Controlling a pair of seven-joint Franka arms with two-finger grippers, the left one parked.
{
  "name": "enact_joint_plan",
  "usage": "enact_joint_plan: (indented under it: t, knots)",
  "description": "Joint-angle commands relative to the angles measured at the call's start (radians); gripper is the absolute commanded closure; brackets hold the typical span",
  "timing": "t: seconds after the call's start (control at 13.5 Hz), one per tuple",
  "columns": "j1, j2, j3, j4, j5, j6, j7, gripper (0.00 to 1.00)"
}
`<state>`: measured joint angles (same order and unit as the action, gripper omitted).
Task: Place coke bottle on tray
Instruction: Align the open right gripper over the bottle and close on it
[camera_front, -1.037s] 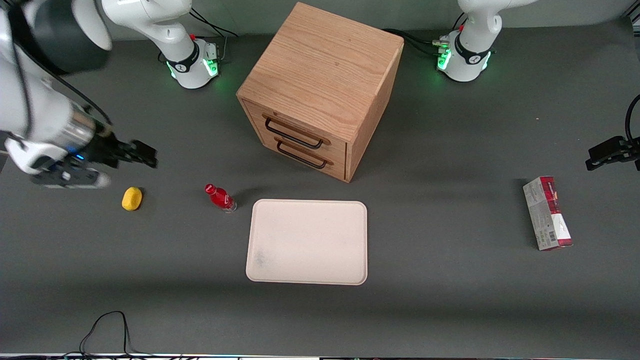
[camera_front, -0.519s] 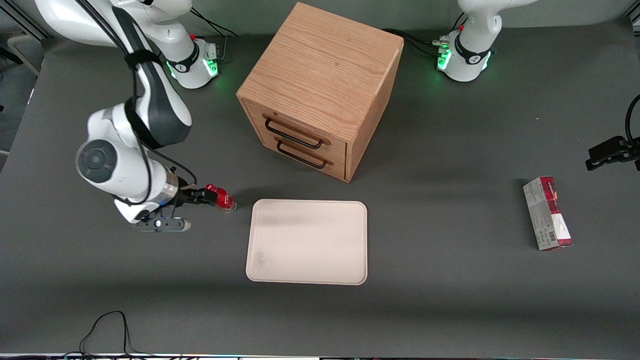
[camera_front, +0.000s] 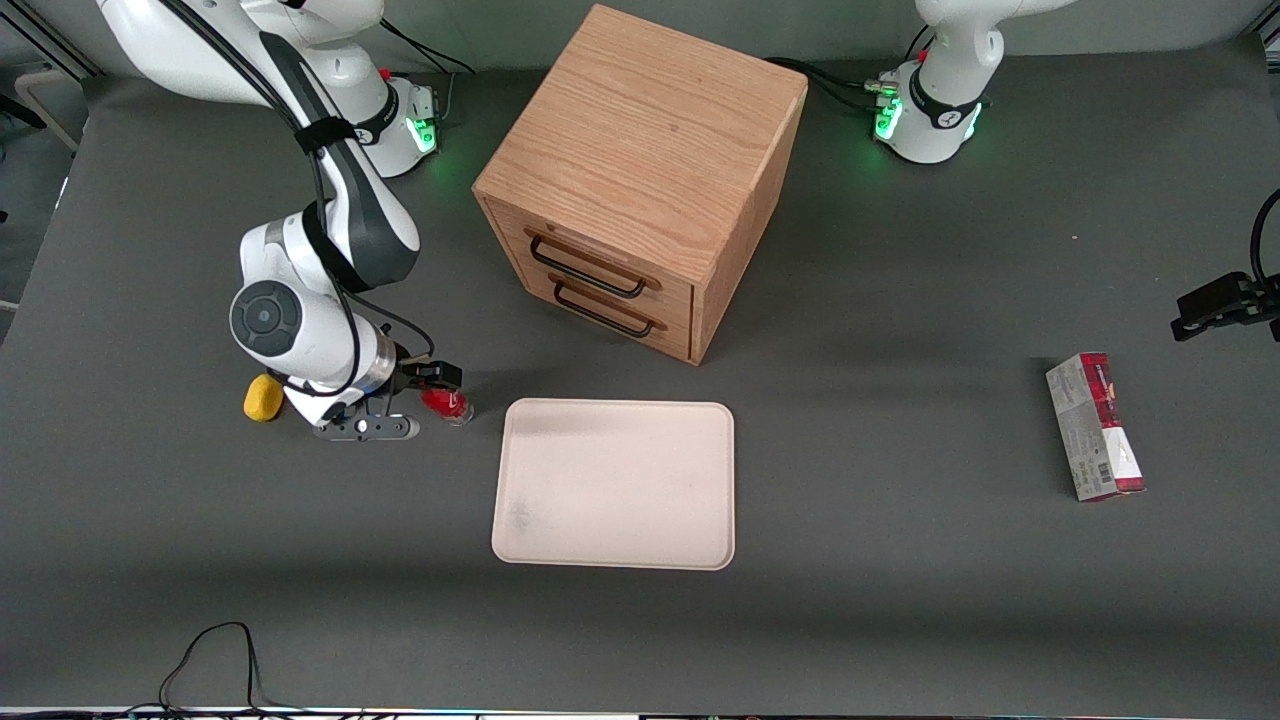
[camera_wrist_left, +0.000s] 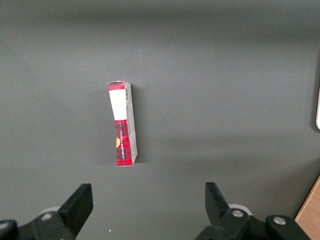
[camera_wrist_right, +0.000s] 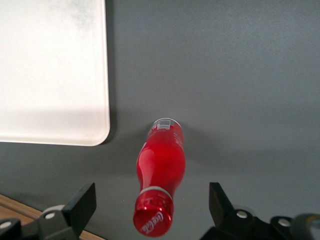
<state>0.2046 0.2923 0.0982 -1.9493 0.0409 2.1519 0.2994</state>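
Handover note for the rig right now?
Gripper: open, fingers straddling the coke bottle, not closed on it.
Coke bottle: upright on the table beside the tray, off its rim, near a corner on the side facing the drawer box.
Tray: nothing on it.
Done: approach.
Left: close, lift, carry over the rim, set down on the tray.

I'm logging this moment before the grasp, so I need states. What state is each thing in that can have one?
coke bottle: standing upright on the table, capped, not on the tray.
tray: flat on the table, nothing on it.
end effector: open, fingers either side of the bottle's top, not gripping.
oak drawer box: both drawers shut.
red-and-grey carton: lying flat, toward the parked arm's end.
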Motion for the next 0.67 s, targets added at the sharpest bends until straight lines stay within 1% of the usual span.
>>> enact_joint_plan:
  t: [0.0,0.07,0.22,0.3,0.44,0.52,0.59]
  knots:
    - [0.004,-0.045,-0.002,-0.083,-0.003,0.074,0.021,0.00]
    - [0.004,-0.045,-0.002,-0.086,-0.004,0.083,0.020,0.01]
    - [0.003,-0.041,-0.002,-0.103,-0.004,0.121,0.018,0.08]
    - [0.003,-0.038,-0.002,-0.103,-0.004,0.123,0.018,0.18]
    - [0.003,-0.036,-0.002,-0.102,-0.004,0.123,0.012,0.50]
    - [0.001,-0.033,0.001,-0.102,-0.004,0.123,0.012,0.65]
    - [0.001,-0.032,0.001,-0.099,-0.003,0.123,0.012,0.78]
